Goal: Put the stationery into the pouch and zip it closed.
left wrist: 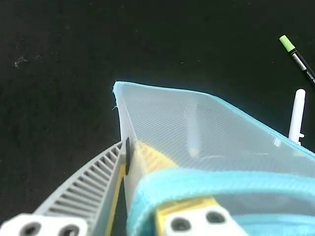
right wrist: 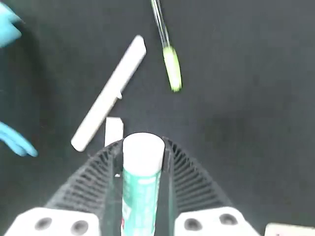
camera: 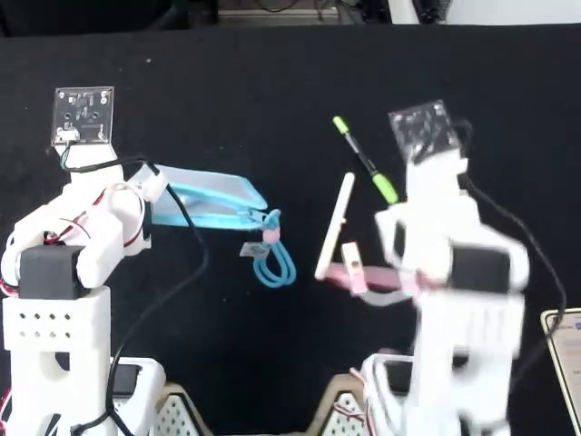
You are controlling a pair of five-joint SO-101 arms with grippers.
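The clear pouch [camera: 207, 202] with blue trim is held up off the black table by my left gripper [camera: 154, 193], which is shut on its edge. In the left wrist view the pouch [left wrist: 197, 132] has one wall pinched in the gripper [left wrist: 129, 152]. Its blue cord loop [camera: 273, 261] hangs at the pouch's right end. My right gripper [right wrist: 142, 147] is shut on a stick with a white cap [right wrist: 142, 167] and holds it [camera: 352, 263] high over the table, right of the loop. A white pen [camera: 334, 225] and a green-tipped black pen [camera: 365, 162] lie on the table beyond it.
A phone [camera: 563, 354] lies at the table's right edge. Square marker boards [camera: 83, 113] [camera: 422, 127] sit on the arms. Black tabletop stretches open at the back and between the two arms.
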